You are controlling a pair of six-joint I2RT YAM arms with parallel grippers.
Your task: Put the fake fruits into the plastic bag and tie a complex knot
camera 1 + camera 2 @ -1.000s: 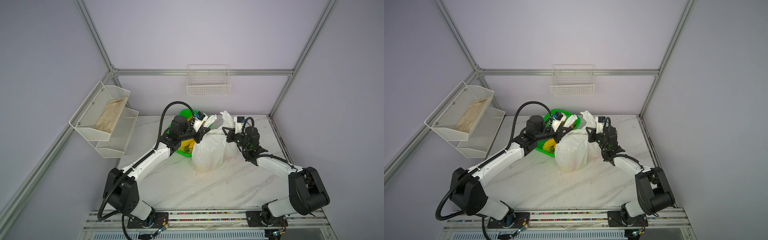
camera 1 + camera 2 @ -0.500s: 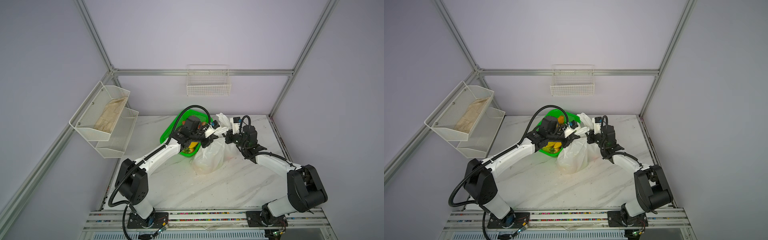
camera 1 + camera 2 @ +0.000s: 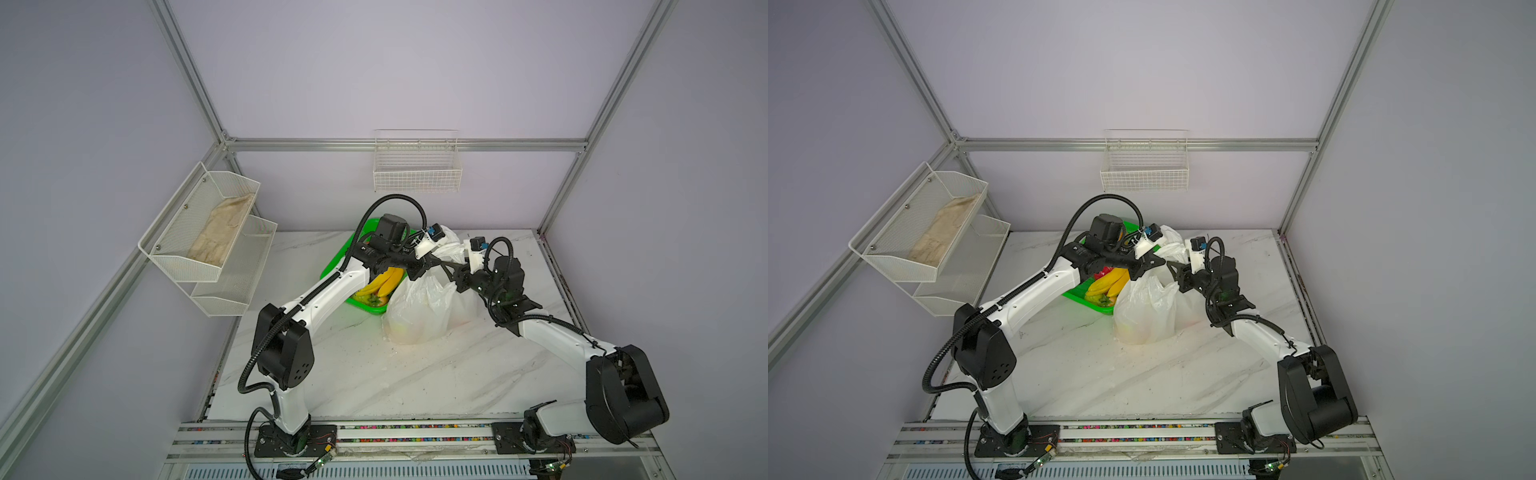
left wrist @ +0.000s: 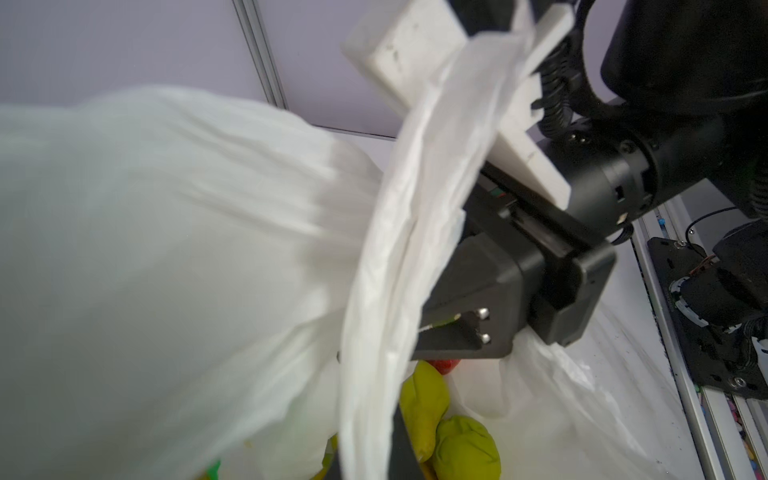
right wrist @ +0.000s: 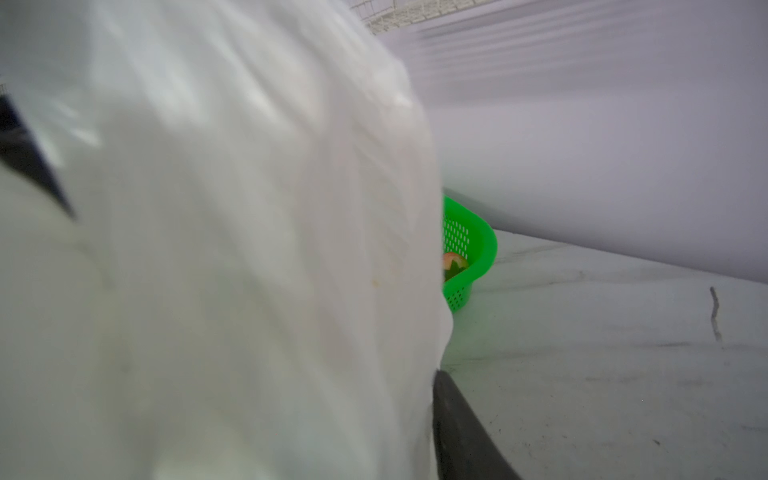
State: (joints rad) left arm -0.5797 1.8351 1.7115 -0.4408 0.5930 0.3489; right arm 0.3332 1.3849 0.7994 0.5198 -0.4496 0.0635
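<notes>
The plastic bag (image 3: 419,311) (image 3: 1146,311) stands mid-table, bulging, with green pears (image 4: 465,449) and a red strawberry (image 4: 444,365) inside. My left gripper (image 3: 424,266) (image 3: 1148,264) (image 4: 374,465) is shut on a white handle strip (image 4: 436,187) at the bag's top. Right beside it my right gripper (image 3: 451,272) (image 3: 1177,270) stands open, with bag film (image 5: 208,249) draped over it and one finger (image 5: 461,432) showing. Yellow bananas (image 3: 384,282) (image 3: 1108,282) and an apple (image 5: 455,262) lie in the green basket (image 3: 332,270) (image 5: 478,241). The knot is hidden behind the grippers.
The green basket touches the bag's left side at the back of the marble table (image 3: 374,374). White wire shelves (image 3: 208,232) with a beige cloth hang on the left wall. A wire basket (image 3: 415,166) hangs on the back wall. The rail (image 3: 374,432) runs along the front.
My left gripper has swung right over the basket to the bag's top and met the right gripper. The right gripper's jaws have parted. The bag's handles have come together.
</notes>
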